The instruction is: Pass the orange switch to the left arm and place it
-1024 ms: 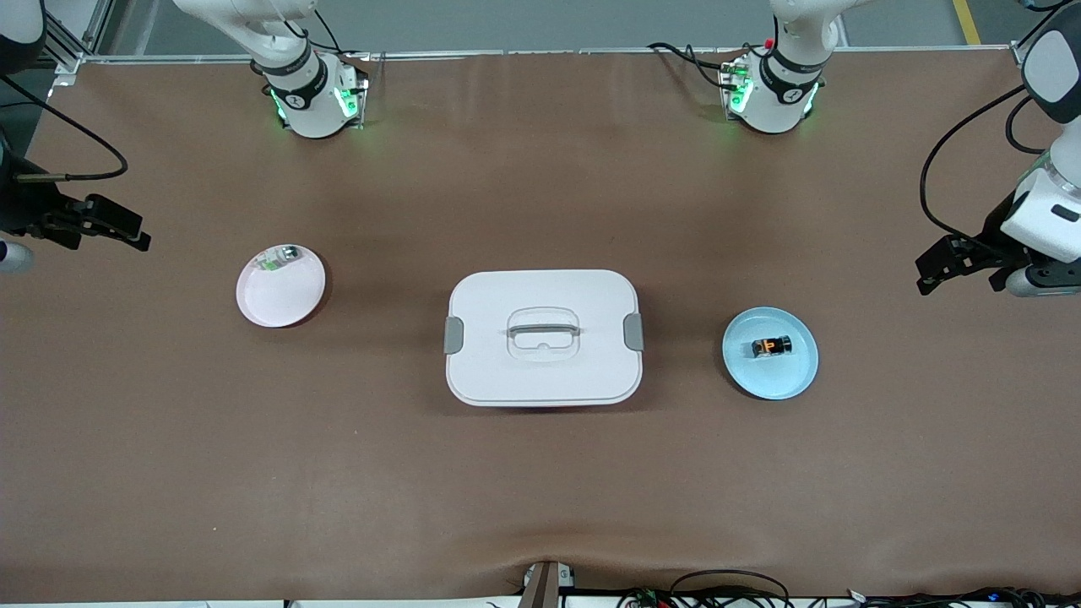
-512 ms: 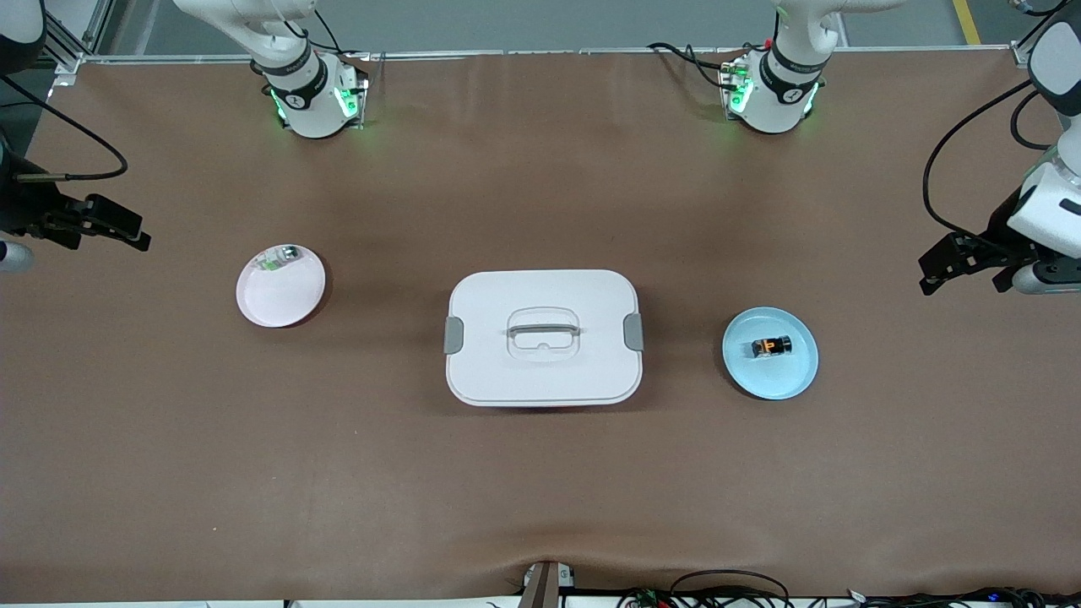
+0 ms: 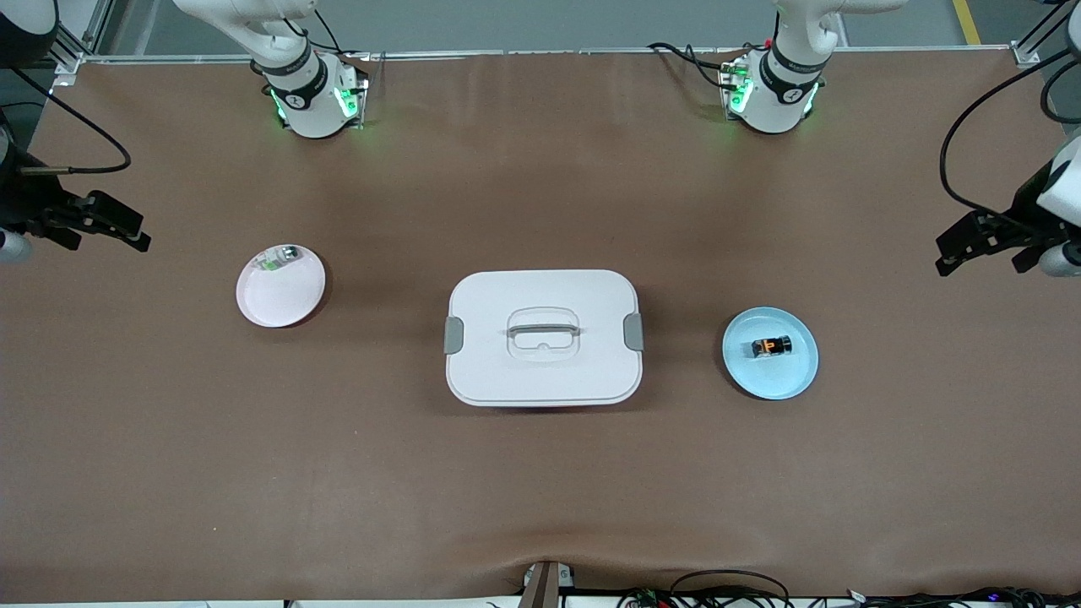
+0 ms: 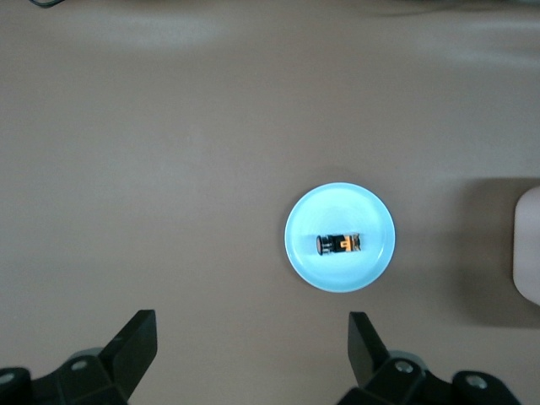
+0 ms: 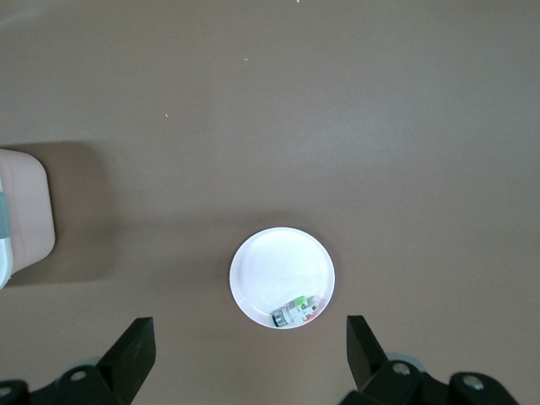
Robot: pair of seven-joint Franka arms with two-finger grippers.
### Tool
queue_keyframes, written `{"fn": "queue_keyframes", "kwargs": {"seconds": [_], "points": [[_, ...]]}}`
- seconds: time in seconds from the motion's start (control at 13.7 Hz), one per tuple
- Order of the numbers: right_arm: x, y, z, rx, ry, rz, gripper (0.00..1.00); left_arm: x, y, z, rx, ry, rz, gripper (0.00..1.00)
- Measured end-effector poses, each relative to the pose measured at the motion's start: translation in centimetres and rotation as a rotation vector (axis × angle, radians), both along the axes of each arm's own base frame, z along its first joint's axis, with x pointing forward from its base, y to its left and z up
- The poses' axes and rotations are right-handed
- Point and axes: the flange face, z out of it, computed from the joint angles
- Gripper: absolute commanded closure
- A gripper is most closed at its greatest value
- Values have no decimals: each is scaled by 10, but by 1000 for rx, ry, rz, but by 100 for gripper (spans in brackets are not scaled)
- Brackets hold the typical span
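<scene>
Left gripper (image 3: 984, 245) hangs high over the left arm's end of the table (image 3: 540, 490), jaws spread wide with nothing between them. In its wrist view the two black fingers (image 4: 135, 342) frame bare brown cloth, and the orange switch (image 4: 339, 244) sits out ahead of them, clear of both tips, not touched. That switch (image 3: 772, 346) lies on its side in the middle of the blue plate (image 3: 794, 378), which sits on the table well apart from the gripper and toward the box.

Over at the right arm's end, the right gripper (image 3: 105, 226) hovers too, jaws just as wide and holding nothing. Its wrist view shows the pink plate (image 5: 266, 274) ahead of the fingers, with a small green-and-silver component (image 5: 295, 313) resting at the plate's rim. From the front, that pink plate (image 3: 274, 300) lies toward the right arm's end, slightly farther from the front camera than the blue one.

Between the two plates stands the white box (image 3: 542, 371), lid on, grey latches at either end, handle recessed on top.
</scene>
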Motion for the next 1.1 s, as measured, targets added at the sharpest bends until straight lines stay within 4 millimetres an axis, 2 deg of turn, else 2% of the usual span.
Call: {"fn": "queue_keyframes", "kwargs": {"seconds": [0.44, 1.1], "points": [[-3, 12, 1, -34, 0, -18, 0, -13, -14, 35, 1, 55, -47, 0], [-4, 9, 1, -41, 4, -22, 0, -12, -20, 32, -8, 62, -48, 0]]}}
